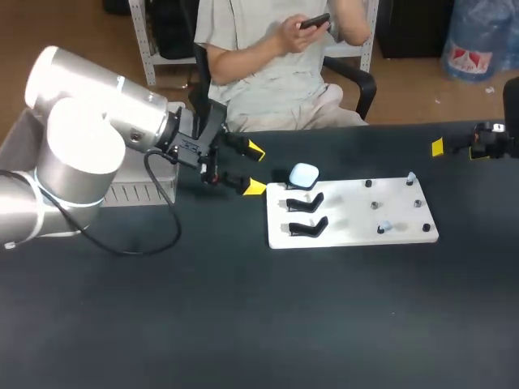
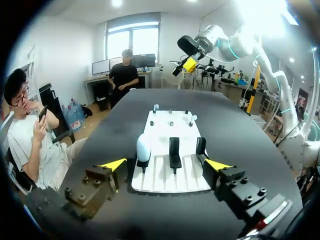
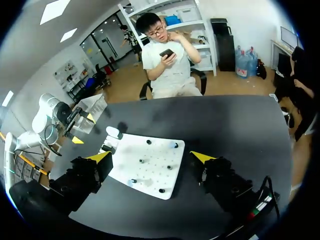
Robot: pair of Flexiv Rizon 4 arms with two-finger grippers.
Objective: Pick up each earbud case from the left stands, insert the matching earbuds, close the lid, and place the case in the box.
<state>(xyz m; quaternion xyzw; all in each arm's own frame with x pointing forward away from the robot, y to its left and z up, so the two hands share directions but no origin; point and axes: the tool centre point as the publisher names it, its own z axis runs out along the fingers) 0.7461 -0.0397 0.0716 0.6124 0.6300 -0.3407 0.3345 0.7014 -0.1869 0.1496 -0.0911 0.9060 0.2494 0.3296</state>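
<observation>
On the black worktop, the left claw sits spread wide near the case. Coming in crooked, it may knock the case off. The right claw is spread too.

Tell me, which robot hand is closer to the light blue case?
Left. The left gripper is just beside the earbud case. The right gripper sits far past the white board's other end.

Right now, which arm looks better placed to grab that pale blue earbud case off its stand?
Left, probably. The left arm has its open jaws close beside the earbud case on its stand, facing it. The right arm sits at the table's right edge, beyond the whole white board.
</observation>
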